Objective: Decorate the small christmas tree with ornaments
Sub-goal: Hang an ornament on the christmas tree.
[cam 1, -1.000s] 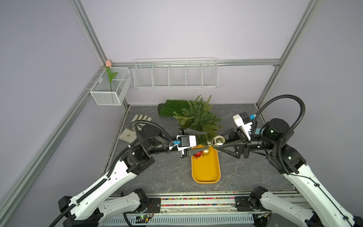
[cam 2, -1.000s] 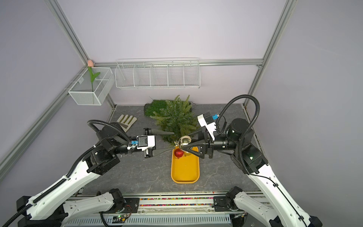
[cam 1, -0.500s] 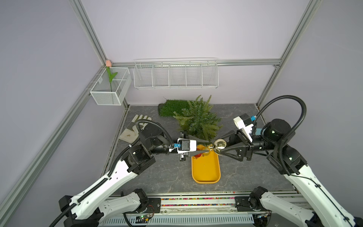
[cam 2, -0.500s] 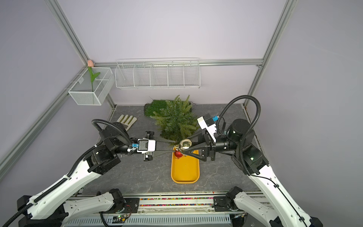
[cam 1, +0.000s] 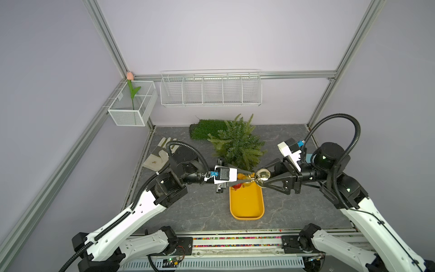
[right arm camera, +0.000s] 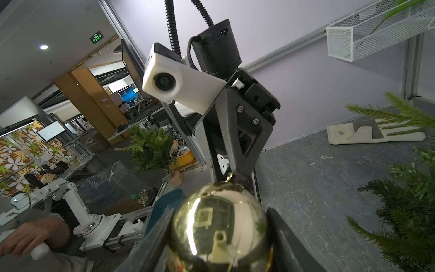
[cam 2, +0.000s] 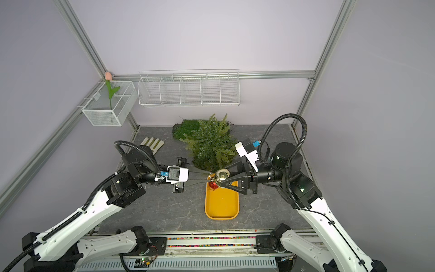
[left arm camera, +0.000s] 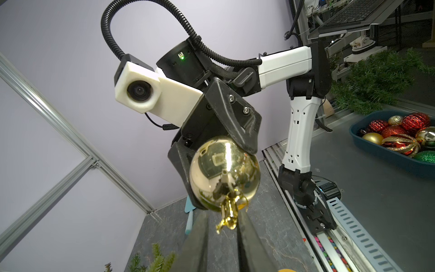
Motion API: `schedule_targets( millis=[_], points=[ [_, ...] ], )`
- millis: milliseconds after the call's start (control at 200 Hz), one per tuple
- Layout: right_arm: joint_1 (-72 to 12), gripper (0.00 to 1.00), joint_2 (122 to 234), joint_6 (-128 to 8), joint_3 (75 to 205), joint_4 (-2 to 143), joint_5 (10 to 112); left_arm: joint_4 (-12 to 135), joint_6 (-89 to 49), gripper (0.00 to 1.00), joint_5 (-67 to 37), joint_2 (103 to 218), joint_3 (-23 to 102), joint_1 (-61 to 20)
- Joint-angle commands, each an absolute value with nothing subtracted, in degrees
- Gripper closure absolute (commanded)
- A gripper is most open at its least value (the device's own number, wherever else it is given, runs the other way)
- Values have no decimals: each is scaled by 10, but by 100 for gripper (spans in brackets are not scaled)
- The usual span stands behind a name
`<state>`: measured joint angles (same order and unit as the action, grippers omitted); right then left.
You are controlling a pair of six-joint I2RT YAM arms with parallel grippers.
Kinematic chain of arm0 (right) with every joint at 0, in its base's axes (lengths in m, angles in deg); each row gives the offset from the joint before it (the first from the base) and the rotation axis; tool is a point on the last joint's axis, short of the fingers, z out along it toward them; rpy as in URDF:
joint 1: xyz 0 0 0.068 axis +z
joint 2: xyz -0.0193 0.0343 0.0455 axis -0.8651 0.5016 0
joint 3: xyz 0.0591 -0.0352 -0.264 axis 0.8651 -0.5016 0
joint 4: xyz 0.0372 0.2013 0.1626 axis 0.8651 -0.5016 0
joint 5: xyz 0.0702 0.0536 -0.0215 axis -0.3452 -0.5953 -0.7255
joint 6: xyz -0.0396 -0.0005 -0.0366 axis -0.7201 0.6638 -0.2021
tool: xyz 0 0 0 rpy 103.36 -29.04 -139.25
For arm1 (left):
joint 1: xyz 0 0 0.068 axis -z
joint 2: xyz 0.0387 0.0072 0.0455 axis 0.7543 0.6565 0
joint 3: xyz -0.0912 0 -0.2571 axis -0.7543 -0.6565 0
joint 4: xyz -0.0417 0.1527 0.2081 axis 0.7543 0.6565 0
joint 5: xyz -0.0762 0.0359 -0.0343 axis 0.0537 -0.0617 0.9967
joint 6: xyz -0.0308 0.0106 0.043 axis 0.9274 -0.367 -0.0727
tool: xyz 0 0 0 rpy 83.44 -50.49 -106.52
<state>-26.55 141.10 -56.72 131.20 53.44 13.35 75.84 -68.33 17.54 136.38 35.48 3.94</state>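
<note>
Over the tree end of the yellow tray [cam 1: 246,216]: the pale gold bauble [cam 1: 263,174] is held up off the table [cam 1: 188,205], just in front of the small christmas tree [cam 1: 237,146]
Right gripper [cam 1: 261,179]: fingers clamped on the bauble's round body, its cap turned towards the other arm
Left gripper [cam 1: 252,179]: fingers close together either side of the cap and loop [left arm camera: 227,212]; whether they actually pinch it I cannot tell
Tree: standing at the back of the table, no ornament on it that I can see
Tray: the ribbed red bauble [cam 2: 213,185] lies at that same end, below the held one
Step in hand: looks to me like a handover, so the bauble can hang by its loop
Next move: I'd say the left fingers need a sure pinch on the loop before the right ones let go, then a careful carry to a branch
</note>
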Motion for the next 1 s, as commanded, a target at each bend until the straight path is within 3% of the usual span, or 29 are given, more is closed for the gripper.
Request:
schedule_targets(
  millis=[0,345,565,995],
  points=[
    [-269,43,1407,-590,1329,515,129,777,-698,82,189,1366,376,42],
    [-269,46,1403,-621,1340,479,155,785,-704,100,188,1369,380,41],
    [-294,48,1395,-635,1338,452,226,755,-698,100,113,1354,361,41],
    [-387,49,1375,-581,1302,506,231,723,-672,100,-10,1356,346,42]
  ],
)
